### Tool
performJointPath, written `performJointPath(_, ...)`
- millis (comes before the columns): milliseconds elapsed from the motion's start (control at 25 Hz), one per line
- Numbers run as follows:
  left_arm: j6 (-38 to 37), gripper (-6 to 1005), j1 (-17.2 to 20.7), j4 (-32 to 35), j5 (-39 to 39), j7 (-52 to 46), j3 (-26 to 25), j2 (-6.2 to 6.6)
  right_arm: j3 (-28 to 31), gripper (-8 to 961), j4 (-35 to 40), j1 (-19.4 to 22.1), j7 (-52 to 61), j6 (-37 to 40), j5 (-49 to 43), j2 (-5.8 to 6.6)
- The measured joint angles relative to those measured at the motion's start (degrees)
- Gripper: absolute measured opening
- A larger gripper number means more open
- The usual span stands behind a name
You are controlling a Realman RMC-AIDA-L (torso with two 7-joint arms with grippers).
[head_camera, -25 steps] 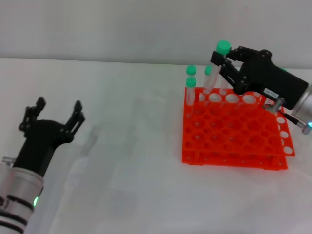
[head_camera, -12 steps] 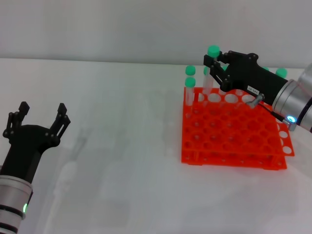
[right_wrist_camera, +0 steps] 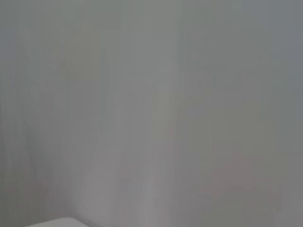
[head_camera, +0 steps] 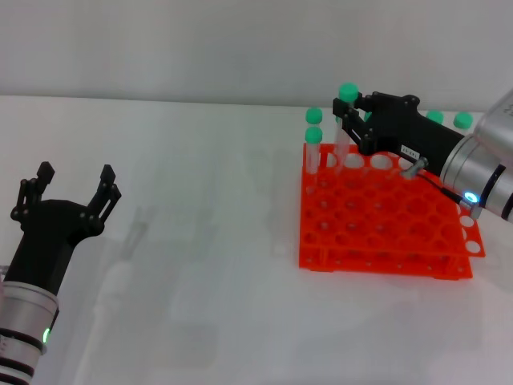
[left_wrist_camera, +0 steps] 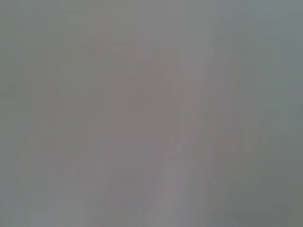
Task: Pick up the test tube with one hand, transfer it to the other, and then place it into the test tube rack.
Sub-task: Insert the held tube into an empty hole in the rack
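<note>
Tube poised over the rack's far row.

The black right gripper (head_camera: 346,120) on its silver-grey arm is clamped on the slender clear green-capped test tube (head_camera: 345,120), held nearly upright, cap up, its lower end at the back-row holes of the orange-red plastic rack (head_camera: 385,233). From there the move looks straight down. The black left gripper (head_camera: 70,192) hangs well apart, fingers spread, holding nothing.
</note>
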State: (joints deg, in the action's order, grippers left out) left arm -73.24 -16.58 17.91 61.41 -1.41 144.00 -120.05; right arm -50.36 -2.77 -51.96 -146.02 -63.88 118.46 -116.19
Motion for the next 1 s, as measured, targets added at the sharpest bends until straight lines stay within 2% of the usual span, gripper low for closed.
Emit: performJointPath(1000,1.37,892,-1.01,-0.34,-0.06,-2.29,0.49,0.00,-0.01,198,-2.31,-0.80,-0.67,3.50,-0.48,0.00)
